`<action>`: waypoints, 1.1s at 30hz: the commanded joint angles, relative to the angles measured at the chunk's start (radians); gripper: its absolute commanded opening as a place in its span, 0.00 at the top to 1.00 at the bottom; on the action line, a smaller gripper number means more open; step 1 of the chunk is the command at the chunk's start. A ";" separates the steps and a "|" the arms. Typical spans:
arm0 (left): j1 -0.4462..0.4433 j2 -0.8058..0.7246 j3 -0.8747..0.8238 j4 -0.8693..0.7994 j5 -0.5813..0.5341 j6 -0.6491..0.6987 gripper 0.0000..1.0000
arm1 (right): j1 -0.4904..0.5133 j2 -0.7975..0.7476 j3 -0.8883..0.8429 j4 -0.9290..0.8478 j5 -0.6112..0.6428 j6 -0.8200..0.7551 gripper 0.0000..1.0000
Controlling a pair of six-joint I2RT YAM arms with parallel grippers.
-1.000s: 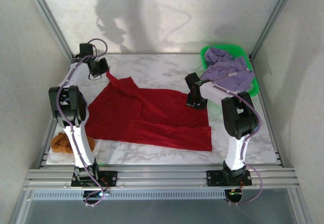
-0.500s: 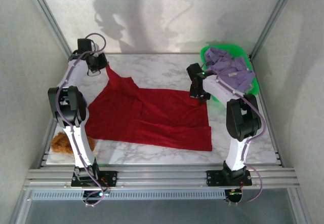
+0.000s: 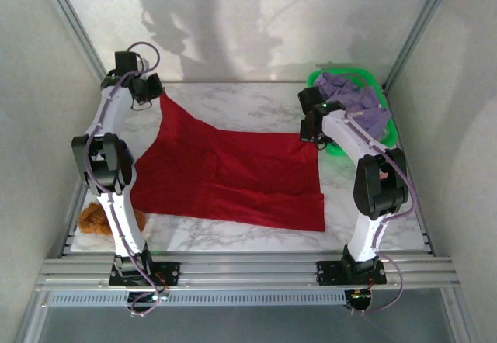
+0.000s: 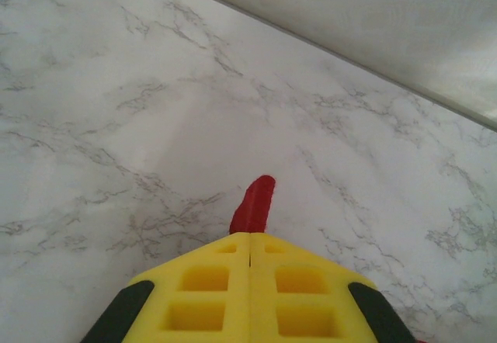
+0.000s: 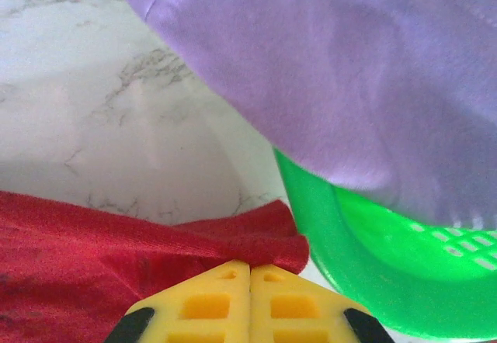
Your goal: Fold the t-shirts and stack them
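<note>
The deep red t-shirt (image 3: pixel 233 176) lies spread over the middle of the marble table. My left gripper (image 3: pixel 153 91) is shut on its far left corner, lifted near the back edge; a red tip (image 4: pixel 255 203) pokes out past the yellow fingers (image 4: pixel 202 281). My right gripper (image 3: pixel 311 132) is shut on the red shirt's far right corner (image 5: pixel 256 238), right beside the basket. The lavender t-shirt (image 3: pixel 353 104) is bunched in the green basket and hangs over its rim (image 5: pixel 326 64).
The bright green basket (image 3: pixel 384 129) stands at the back right; its wall (image 5: pixel 365 250) is close to my right fingers. A fuzzy orange-brown lump (image 3: pixel 97 217) lies at the table's left front edge. Frame posts and walls close in the sides and back.
Both grippers moved toward the back and outward with the red shirt's corners. The shirt's far edge is now pulled straighter and wider. The right gripper ended up next to the basket.
</note>
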 commanded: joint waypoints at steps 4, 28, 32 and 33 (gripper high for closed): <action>0.015 -0.087 -0.050 -0.012 -0.032 0.025 1.00 | -0.039 -0.024 0.027 0.005 -0.060 -0.085 1.00; 0.051 -0.353 -0.378 -0.018 -0.087 0.031 1.00 | -0.075 -0.203 -0.199 0.004 -0.245 -0.044 1.00; 0.060 -0.436 -0.481 -0.046 -0.121 0.024 1.00 | -0.074 -0.238 -0.264 -0.016 -0.248 0.002 1.00; 0.065 -0.458 -0.505 -0.057 -0.122 0.021 1.00 | -0.074 -0.248 -0.281 -0.022 -0.242 0.014 1.00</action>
